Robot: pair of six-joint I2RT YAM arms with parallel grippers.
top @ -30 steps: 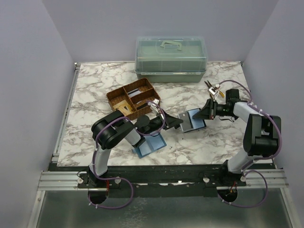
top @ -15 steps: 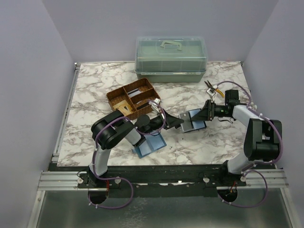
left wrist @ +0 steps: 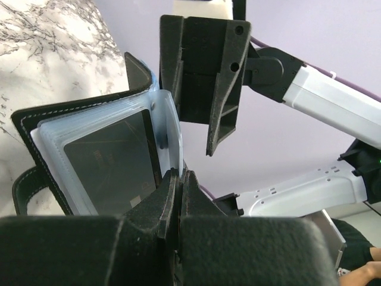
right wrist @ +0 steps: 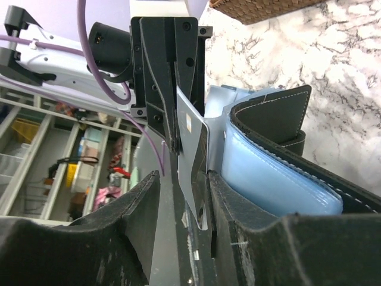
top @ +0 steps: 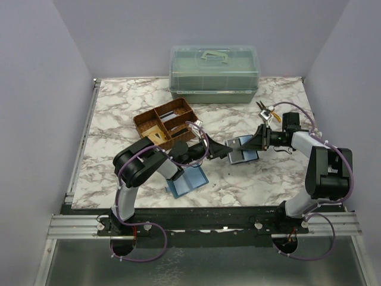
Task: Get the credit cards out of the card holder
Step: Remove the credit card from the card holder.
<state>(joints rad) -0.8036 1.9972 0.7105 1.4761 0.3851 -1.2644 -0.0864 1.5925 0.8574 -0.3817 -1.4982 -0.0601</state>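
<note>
Card holder (top: 243,149) is open, near the middle of the marble table (top: 119,119), a bit to the right side. It is right between the two grippers. It is black on the outside, and a little black strap (left wrist: 27,190) hangs from one side. Inside are see-through blue pages. One page has a dark card (left wrist: 113,161) in it.

One thin pale page (right wrist: 191,149) sticks up out of the holder. It has a tiny square on it. I cannot tell if it is a bare card or a card inside a clear page.

The left gripper (top: 225,151) is squeezed tight. Its two fingers are pressed together on the edge of a clear page of the card holder.

The right gripper (top: 256,142) comes from the other side and faces the left one. Its fingers are apart, and the pale page stands in the space between them. There is a gap on one side of the page. On the other side the finger is very close, and I cannot tell if it touches.

Under the left arm, a flat light-blue folder (top: 187,182) lies on the table. Behind that arm is a brown basket (top: 174,139) with parts inside. At the back of the table is a big green box with a clear lid (top: 214,71).
</note>
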